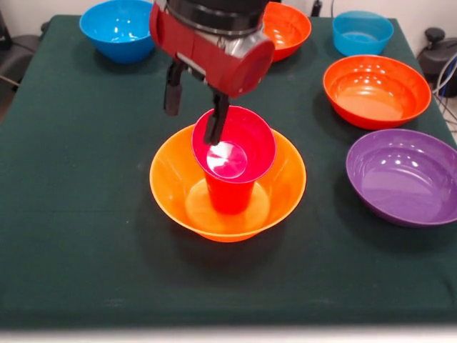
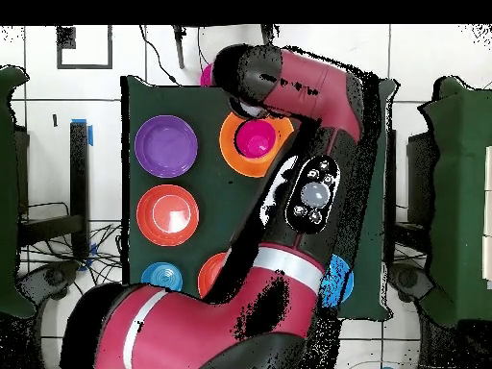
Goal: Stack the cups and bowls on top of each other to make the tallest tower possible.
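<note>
The tower stands mid-table. Its base is a large yellow-orange flared bowl (image 1: 171, 189) (image 2: 231, 154). An orange-red cup (image 1: 230, 194) stands inside it, and a small magenta bowl (image 1: 246, 139) (image 2: 255, 140) sits on the cup. My gripper (image 1: 191, 125) hangs over the magenta bowl's left rim, open. Both fingers hang outside the bowl, clear of the rim. In the overhead view the arm hides the gripper.
To the right lie a purple bowl (image 1: 403, 175) (image 2: 165, 146) and an orange-red bowl (image 1: 376, 89) (image 2: 167, 213). Along the far edge are a blue bowl (image 1: 118, 28), an orange bowl (image 1: 289, 28) and a smaller blue bowl (image 1: 362, 32) (image 2: 161, 277).
</note>
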Controlling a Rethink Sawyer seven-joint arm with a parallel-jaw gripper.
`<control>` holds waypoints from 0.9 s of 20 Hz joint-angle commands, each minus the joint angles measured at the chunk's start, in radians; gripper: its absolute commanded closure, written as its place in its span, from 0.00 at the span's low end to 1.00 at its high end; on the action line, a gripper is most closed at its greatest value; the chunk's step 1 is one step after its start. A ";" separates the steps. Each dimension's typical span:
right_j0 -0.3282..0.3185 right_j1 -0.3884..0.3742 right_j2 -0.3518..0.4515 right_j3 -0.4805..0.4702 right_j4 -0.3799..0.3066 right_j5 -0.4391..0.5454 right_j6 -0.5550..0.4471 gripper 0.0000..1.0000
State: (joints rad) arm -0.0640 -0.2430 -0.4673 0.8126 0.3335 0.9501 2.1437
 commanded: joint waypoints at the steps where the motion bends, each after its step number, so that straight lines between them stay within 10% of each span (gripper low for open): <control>1: -0.041 0.134 0.147 -0.053 -0.049 -0.059 -0.036 0.00; 18: -0.034 0.302 0.116 -0.215 -0.011 -0.089 0.056 0.00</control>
State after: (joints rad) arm -0.0992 -0.0111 -0.4623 0.6624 0.3314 0.8836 2.1437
